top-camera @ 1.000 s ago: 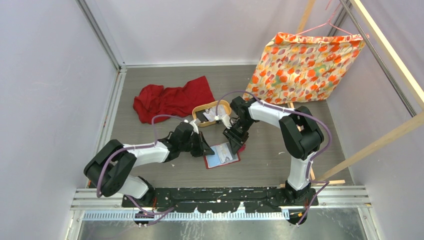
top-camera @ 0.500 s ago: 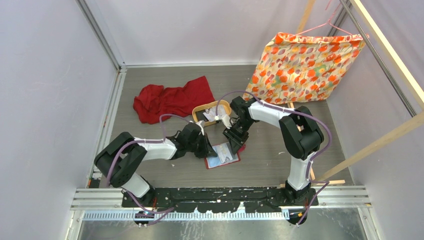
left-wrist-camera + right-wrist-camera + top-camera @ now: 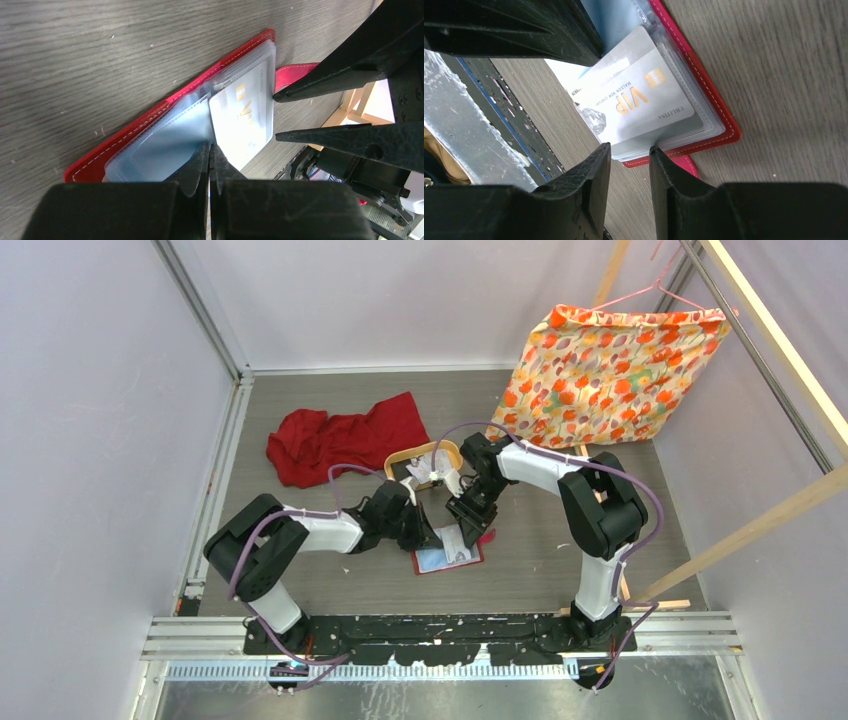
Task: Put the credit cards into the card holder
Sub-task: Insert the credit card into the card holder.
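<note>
The card holder point(image 3: 120, 147) lies open. The left gripper point(image 3: 209, 149), fingers together, rests on its clear sleeve. The right gripper point(image 3: 630, 150), fingers apart, sits at its edge beside the tucked VIP card point(image 3: 644, 102).

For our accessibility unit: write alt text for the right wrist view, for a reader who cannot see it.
An open red card holder lies on a grey wooden table with a pale VIP card partly tucked into its clear pocket. The right fingers hover slightly apart at its lower edge; the left fingers reach in at top left.
</note>
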`<state>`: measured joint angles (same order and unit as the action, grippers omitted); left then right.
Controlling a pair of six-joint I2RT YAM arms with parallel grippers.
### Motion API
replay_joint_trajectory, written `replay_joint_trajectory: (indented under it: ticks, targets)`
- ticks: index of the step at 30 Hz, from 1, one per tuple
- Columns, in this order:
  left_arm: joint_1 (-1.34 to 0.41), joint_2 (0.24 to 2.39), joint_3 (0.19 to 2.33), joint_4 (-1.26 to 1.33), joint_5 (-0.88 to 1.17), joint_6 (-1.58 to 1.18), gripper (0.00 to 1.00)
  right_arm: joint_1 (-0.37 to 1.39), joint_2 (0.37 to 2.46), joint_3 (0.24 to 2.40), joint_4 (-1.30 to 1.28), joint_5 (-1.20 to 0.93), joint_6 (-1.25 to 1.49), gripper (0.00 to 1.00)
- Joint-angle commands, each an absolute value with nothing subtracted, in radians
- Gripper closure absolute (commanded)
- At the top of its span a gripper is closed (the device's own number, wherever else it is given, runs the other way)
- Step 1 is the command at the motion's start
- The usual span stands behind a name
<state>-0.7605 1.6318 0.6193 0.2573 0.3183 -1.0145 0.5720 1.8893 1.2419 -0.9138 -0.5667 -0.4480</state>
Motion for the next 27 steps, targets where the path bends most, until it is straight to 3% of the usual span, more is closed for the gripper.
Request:
replay_joint_trajectory:
  ticks: [1,10,14,16,27]
  targets:
    - [-0.770,1.656,0.664,0.286,0.325,-1.012,1.00,0.577,1.858,1.272,-0.909,-0.581,-0.449,0.61]
    - [-0.775,1.668,0.657,0.314,0.327,-1.022,0.99,0.561,1.811,1.273,-0.925,-0.548,-0.494,0.63]
    - [-0.776,1.672,0.657,0.322,0.328,-1.024,0.99,0.544,1.818,1.287,-0.954,-0.521,-0.518,0.90]
    - [-0.777,1.674,0.657,0.325,0.329,-1.026,1.00,0.531,1.815,1.288,-0.956,-0.517,-0.520,0.94]
    - [-0.791,1.697,0.667,0.346,0.331,-1.029,0.99,0.511,1.893,1.287,-0.953,-0.447,-0.483,0.95]
